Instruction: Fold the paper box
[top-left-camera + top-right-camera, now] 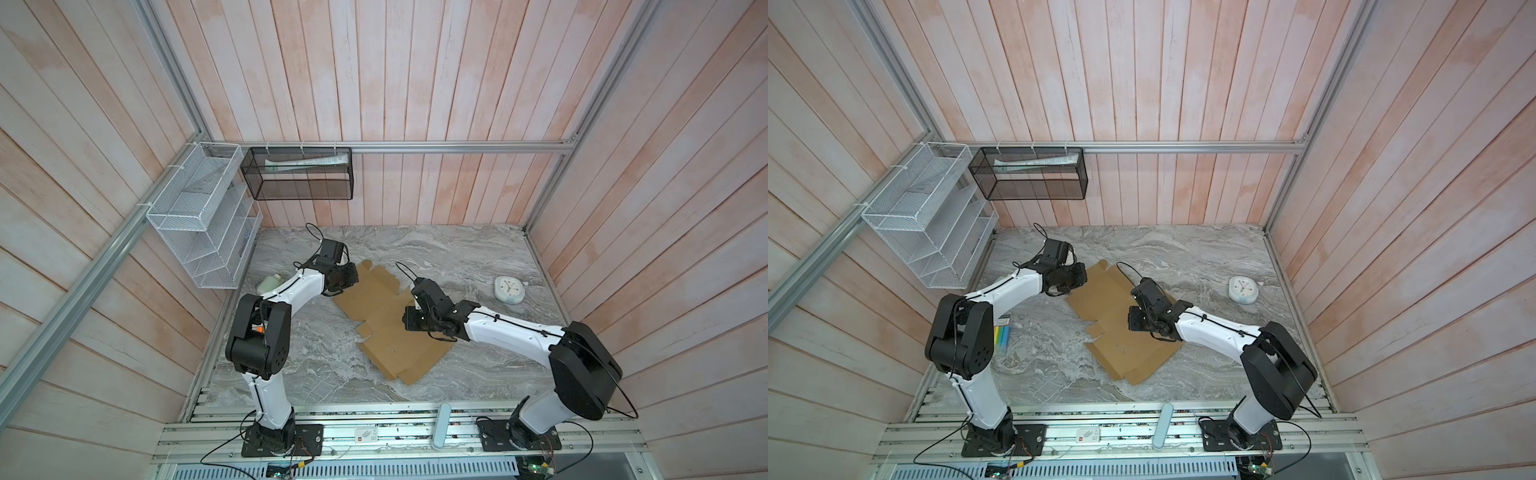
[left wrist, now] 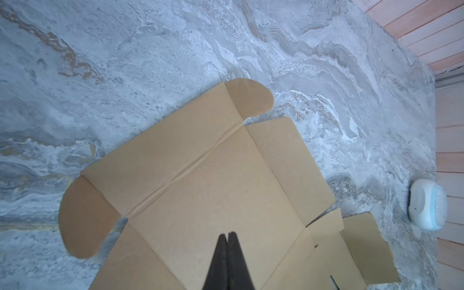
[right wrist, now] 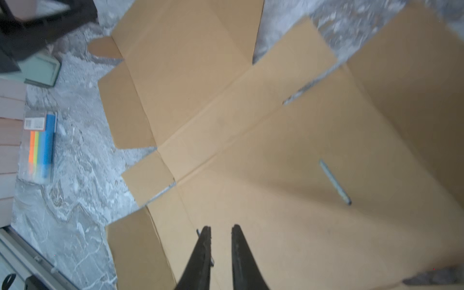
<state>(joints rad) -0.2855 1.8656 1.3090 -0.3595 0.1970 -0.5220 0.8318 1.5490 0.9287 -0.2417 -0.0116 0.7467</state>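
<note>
The paper box (image 1: 380, 305) (image 1: 1115, 305) lies flat and unfolded on the marble table, plain brown cardboard with creases, rounded end tabs and small slits. My left gripper (image 1: 349, 279) (image 1: 1079, 277) hangs over its far-left end. In the left wrist view it (image 2: 228, 234) is shut, tips together above a square panel of the box (image 2: 213, 180), holding nothing. My right gripper (image 1: 409, 322) (image 1: 1136, 322) is over the box's middle. In the right wrist view it (image 3: 221, 227) stands slightly open just above the box (image 3: 276, 150), with nothing between its fingers.
A white clock (image 1: 509, 289) (image 1: 1243, 289) lies at the right. A pale bottle (image 1: 270, 284) and a pack of coloured markers (image 1: 1003, 334) (image 3: 41, 148) lie at the left. A white wire rack (image 1: 199, 216) and a black mesh basket (image 1: 299, 172) hang on the walls.
</note>
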